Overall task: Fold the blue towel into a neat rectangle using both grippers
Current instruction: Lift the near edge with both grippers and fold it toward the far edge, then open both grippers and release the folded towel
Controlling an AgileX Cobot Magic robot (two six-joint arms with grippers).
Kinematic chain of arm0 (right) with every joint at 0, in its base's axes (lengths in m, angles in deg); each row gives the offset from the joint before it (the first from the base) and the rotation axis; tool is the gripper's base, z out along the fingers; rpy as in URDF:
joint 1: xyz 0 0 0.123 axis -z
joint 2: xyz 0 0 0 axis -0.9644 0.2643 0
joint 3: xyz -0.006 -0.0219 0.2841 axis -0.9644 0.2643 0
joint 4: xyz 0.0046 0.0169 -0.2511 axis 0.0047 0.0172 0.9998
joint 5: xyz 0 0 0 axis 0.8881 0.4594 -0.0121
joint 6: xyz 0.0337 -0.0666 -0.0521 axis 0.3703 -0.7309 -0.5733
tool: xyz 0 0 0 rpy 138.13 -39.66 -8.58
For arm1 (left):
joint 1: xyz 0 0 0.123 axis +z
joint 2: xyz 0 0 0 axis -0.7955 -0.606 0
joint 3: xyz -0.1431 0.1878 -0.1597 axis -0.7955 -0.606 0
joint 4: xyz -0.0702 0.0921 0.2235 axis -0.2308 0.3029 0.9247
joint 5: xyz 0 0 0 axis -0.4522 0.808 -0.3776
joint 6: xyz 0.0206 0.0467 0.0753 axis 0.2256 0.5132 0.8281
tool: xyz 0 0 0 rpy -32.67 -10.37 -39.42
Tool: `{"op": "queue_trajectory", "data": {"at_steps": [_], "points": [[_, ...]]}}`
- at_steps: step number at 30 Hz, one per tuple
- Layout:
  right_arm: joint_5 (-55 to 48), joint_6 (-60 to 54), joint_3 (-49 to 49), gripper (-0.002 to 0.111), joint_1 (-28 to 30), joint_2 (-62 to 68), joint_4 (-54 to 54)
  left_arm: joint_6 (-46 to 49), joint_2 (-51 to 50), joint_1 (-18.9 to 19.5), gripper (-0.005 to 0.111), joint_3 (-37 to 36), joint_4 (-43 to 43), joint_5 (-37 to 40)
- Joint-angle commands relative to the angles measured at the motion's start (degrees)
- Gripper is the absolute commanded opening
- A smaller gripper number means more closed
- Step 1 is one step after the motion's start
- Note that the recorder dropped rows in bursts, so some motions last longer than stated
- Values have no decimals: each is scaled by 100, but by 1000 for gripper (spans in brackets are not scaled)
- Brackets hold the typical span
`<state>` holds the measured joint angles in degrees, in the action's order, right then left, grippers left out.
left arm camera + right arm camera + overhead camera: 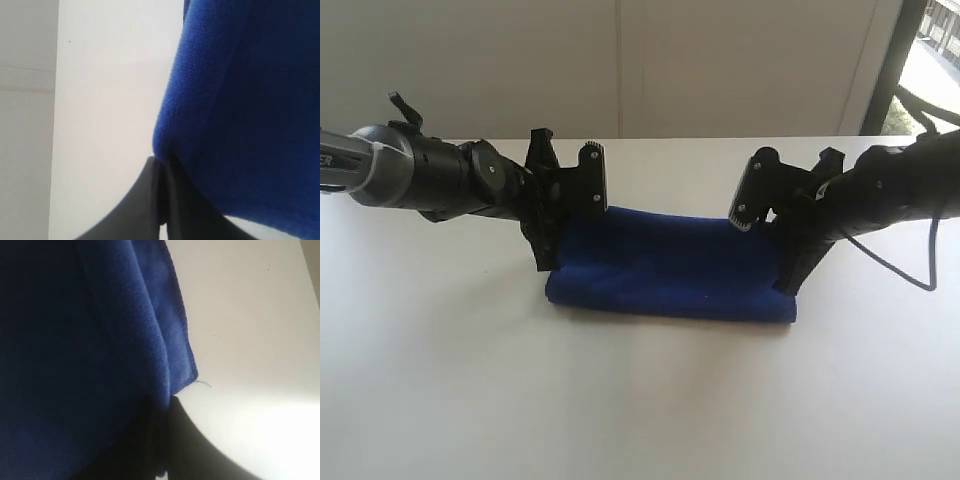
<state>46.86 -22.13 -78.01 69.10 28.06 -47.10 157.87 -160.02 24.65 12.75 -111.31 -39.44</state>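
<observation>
Likely soft, limp blue towel (670, 268); left gripper (546, 260) clamped on 9 o'clock corner, right gripper (789, 284) clamped on 3 o'clock corner.

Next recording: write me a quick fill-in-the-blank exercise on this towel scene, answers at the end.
The towel is ___ in colour.
It lies on a ___ table.
It stretches ___ the left pincer and the right pincer.
In the wrist views, each pincer is ___ on its edge.
Missing words: blue; white; between; shut.
</observation>
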Motion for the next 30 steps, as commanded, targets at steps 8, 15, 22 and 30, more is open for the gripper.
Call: {"op": "queue_trajectory", "data": {"at_steps": [8, 15, 22, 30], "points": [[236, 36, -236, 0, 64, 493, 23, -81, -440, -2, 0, 185, -24, -556], [627, 103, -245, 3, 64, 589, 23, -462, -540, -2, 0, 247, -24, -566], [689, 339, -245, 56, 64, 651, 23, -462, -540, -2, 52, 247, -24, -647], [850, 339, -248, 69, 64, 286, 23, -462, -517, -2, 72, 247, -36, -2051]]}}
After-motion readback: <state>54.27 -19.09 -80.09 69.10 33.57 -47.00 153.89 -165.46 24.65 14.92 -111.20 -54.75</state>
